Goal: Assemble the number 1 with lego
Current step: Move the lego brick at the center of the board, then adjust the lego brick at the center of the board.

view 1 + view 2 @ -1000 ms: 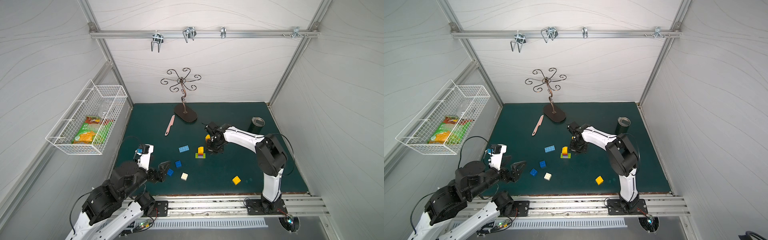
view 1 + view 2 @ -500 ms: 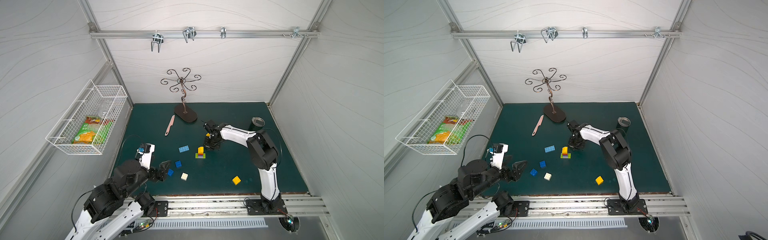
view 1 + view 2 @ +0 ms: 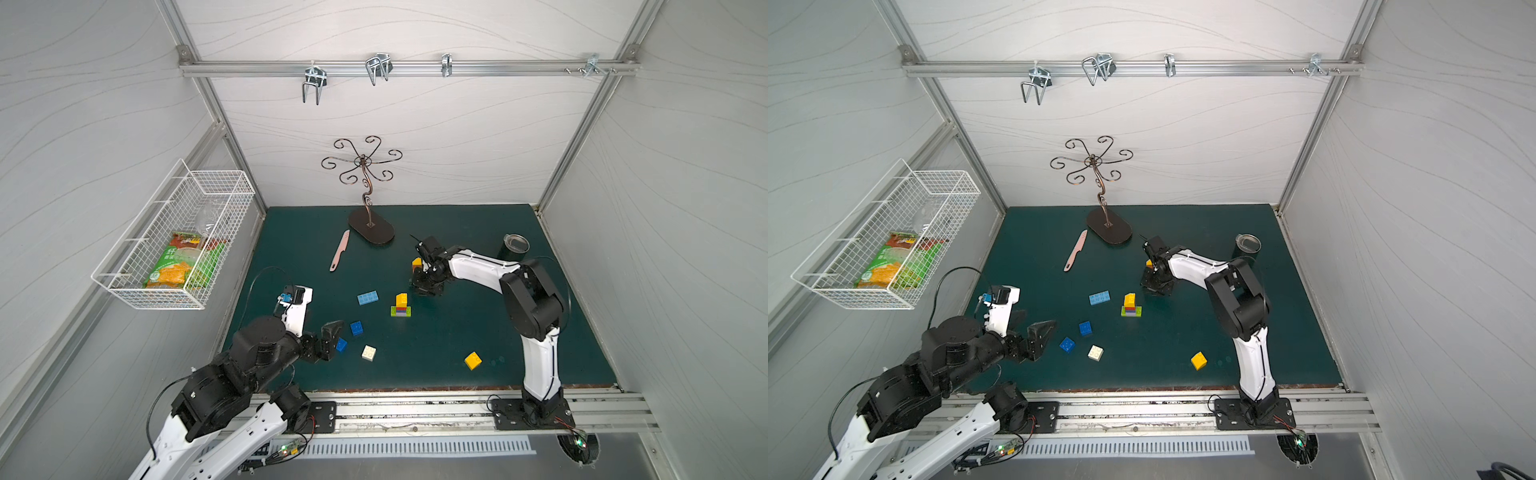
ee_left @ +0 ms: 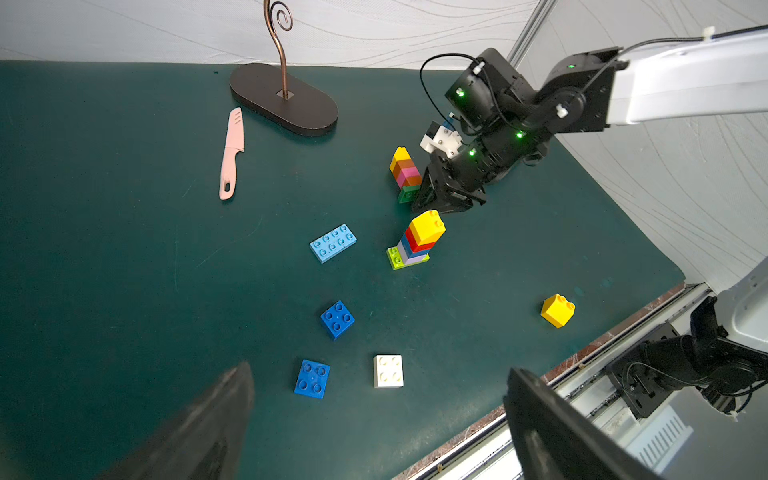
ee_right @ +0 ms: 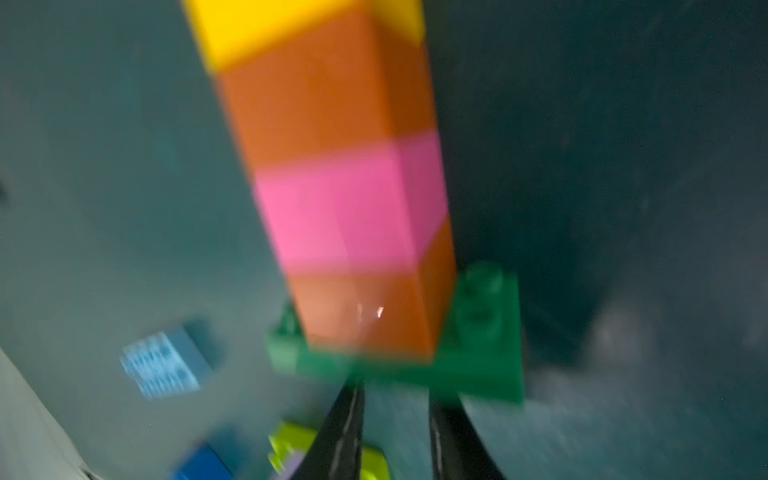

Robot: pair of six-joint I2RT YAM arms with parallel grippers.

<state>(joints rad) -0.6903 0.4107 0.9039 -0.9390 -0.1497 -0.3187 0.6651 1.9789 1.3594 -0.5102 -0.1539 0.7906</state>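
A lego tower (image 4: 405, 170) of yellow, orange, pink and orange bricks stands on a dark-green base (image 5: 478, 365) at mid-mat. My right gripper (image 5: 395, 386) is low beside it. Its jaws are a little apart, with mat showing between them, and the tips are at the green base's edge. In both top views the right gripper (image 3: 424, 286) (image 3: 1156, 286) hides most of that tower. A second tower (image 3: 401, 305) has a lime base and a yellow top. My left gripper (image 4: 378, 370) (image 3: 332, 338) hangs wide open and empty near a blue brick (image 3: 341, 344).
Loose on the mat lie a light-blue long brick (image 3: 368, 297), another blue brick (image 3: 356, 328), a white brick (image 3: 369, 352) and a yellow brick (image 3: 473, 360). A pink knife (image 3: 340, 250), a metal stand (image 3: 371, 231) and a dark cup (image 3: 515, 247) stand further back.
The right arm's elbow swung slightly left and back, while its gripper stayed by the tower. The left arm has barely moved.
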